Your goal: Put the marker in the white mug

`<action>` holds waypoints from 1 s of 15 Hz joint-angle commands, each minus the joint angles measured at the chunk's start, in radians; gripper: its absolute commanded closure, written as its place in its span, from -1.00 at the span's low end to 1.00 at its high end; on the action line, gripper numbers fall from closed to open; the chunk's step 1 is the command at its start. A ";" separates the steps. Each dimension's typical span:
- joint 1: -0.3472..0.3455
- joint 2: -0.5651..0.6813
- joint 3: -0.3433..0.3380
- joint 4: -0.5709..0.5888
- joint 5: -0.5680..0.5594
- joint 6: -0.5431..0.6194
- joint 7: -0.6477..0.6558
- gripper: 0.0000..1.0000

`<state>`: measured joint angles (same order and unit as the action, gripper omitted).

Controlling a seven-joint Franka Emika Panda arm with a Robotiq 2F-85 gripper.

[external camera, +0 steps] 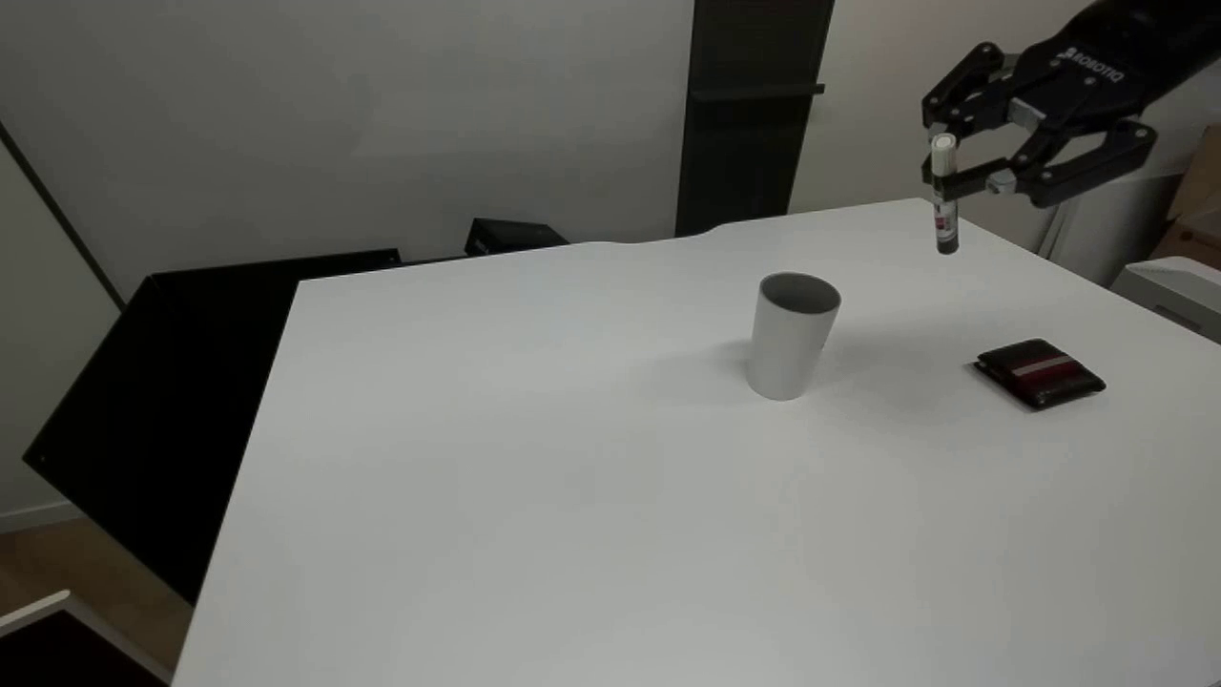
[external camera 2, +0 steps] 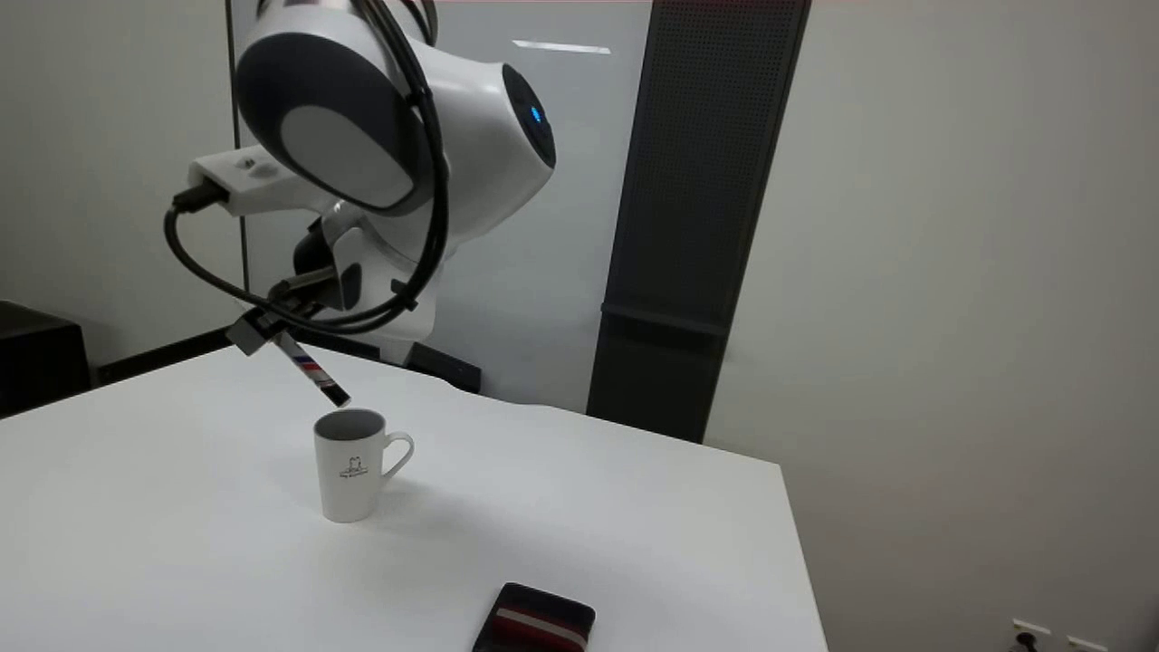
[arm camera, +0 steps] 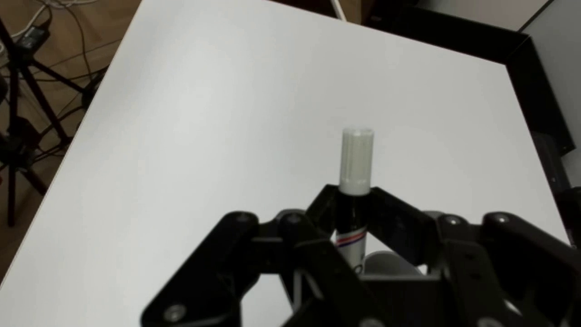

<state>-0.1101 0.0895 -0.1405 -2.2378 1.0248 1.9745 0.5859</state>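
The marker is white with a white upper end, a dark band, red and blue stripes and a dark lower tip. It shows in both exterior views (external camera: 945, 221) (external camera 2: 312, 369) and in the wrist view (arm camera: 356, 161). My gripper (external camera: 940, 176) is shut on it just below its white end, also in the wrist view (arm camera: 354, 211). The marker hangs in the air, dark tip down, tilted in an exterior view. The white mug (external camera: 788, 348) stands upright on the table, apart from the marker and lower than it. Its handle shows in an exterior view (external camera 2: 351, 480). In the wrist view the gripper mostly hides the mug (arm camera: 388, 263).
A dark wallet with a red and grey stripe (external camera: 1040, 373) lies flat on the white table (external camera: 477, 477), beside the mug; it also shows in an exterior view (external camera 2: 536, 620). A black tripod (arm camera: 16, 150) stands on the floor beyond the table edge.
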 commanded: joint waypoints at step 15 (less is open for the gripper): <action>0.006 0.361 0.036 0.354 0.191 -0.106 0.024 0.84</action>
<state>-0.1063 0.3966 -0.1105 -1.9269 1.1928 1.8868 0.5871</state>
